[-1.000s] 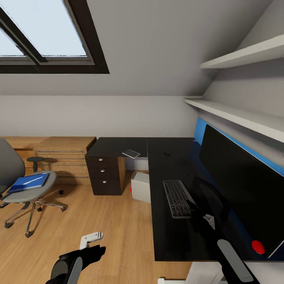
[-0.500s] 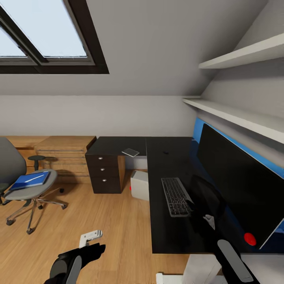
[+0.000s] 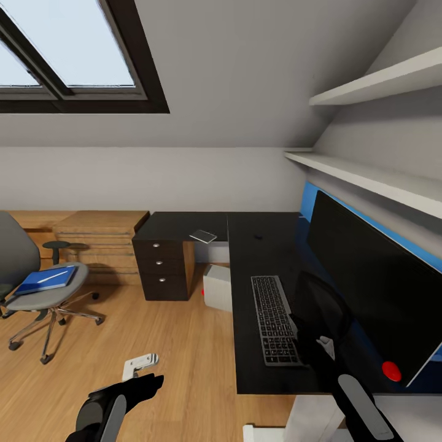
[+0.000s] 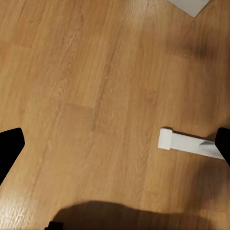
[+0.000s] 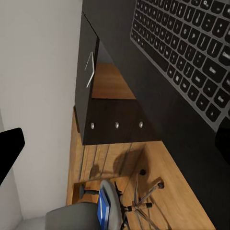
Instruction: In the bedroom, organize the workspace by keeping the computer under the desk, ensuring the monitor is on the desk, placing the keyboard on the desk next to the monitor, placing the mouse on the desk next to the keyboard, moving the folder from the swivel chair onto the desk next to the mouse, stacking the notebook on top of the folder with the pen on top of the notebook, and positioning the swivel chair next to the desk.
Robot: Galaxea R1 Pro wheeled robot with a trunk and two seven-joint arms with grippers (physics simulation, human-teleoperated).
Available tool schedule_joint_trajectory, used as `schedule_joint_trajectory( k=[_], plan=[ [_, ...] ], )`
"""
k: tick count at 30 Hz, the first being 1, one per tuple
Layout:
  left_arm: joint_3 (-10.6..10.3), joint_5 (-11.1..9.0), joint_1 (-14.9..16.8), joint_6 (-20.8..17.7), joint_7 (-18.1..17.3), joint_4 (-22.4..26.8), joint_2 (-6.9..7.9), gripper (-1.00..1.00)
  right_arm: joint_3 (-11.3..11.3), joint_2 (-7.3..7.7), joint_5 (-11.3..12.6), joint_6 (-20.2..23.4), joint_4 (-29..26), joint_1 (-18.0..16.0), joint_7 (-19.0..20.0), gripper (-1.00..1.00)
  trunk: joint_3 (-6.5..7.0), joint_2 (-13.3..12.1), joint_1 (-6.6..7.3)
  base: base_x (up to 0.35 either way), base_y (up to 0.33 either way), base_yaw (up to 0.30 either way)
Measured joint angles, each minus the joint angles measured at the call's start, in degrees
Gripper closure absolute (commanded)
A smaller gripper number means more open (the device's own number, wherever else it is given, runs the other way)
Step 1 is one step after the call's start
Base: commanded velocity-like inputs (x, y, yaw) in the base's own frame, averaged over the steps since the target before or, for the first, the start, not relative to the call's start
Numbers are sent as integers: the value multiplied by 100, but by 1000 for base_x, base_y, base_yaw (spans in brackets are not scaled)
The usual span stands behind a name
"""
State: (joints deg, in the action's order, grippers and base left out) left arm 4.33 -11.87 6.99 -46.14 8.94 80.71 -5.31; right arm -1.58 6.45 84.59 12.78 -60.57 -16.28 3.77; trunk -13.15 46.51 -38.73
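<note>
Black desk (image 3: 270, 374) surface is seen carrying the keyboard (image 3: 274, 319), which lies flat in front of the monitor (image 3: 374, 288), just beside it. The computer (image 3: 217, 287) is seen on the wood floor (image 3: 178, 362) at the desk's edge, partly tucked beneath it, next to a dark three-drawer unit (image 3: 162, 270). A small grey flat object (image 3: 203, 236) is laid on that unit's top. Well apart from the desk, the swivel chair (image 3: 37, 288) is placed, with a blue folder (image 3: 46, 279) on its seat and the pen (image 3: 52, 277) laid across it. The right gripper (image 5: 115, 143) is held over the keyboard with its fingertips spread wide and nothing between them. The left gripper (image 4: 115, 143) is likewise spread apart above bare floor, near a white foot (image 4: 187, 143).
</note>
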Motion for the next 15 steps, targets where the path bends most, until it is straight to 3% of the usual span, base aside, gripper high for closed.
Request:
schedule_joint_trajectory(
  k=[7,10,12,15],
  plan=[
    [26,5,0,9,-1,-25,14,-100,-39,-24,-69,-6,-5,-2,-170,-100,0,0,0,-3,1,0],
    [147,10,0,19,9,-43,24,-100,-76,-156,-748,-13,-34,-3,-676,-100,0,-1,-1,-165,135,0],
    [181,9,0,23,15,-49,26,-100,-76,-324,-1093,-15,-49,-3,-764,-100,1,-1,-2,-217,198,0],
    [222,13,0,38,22,-129,30,-100,-83,-689,-1929,-31,-61,-3,-895,-100,0,-1,-1,-159,263,0]
  ],
)
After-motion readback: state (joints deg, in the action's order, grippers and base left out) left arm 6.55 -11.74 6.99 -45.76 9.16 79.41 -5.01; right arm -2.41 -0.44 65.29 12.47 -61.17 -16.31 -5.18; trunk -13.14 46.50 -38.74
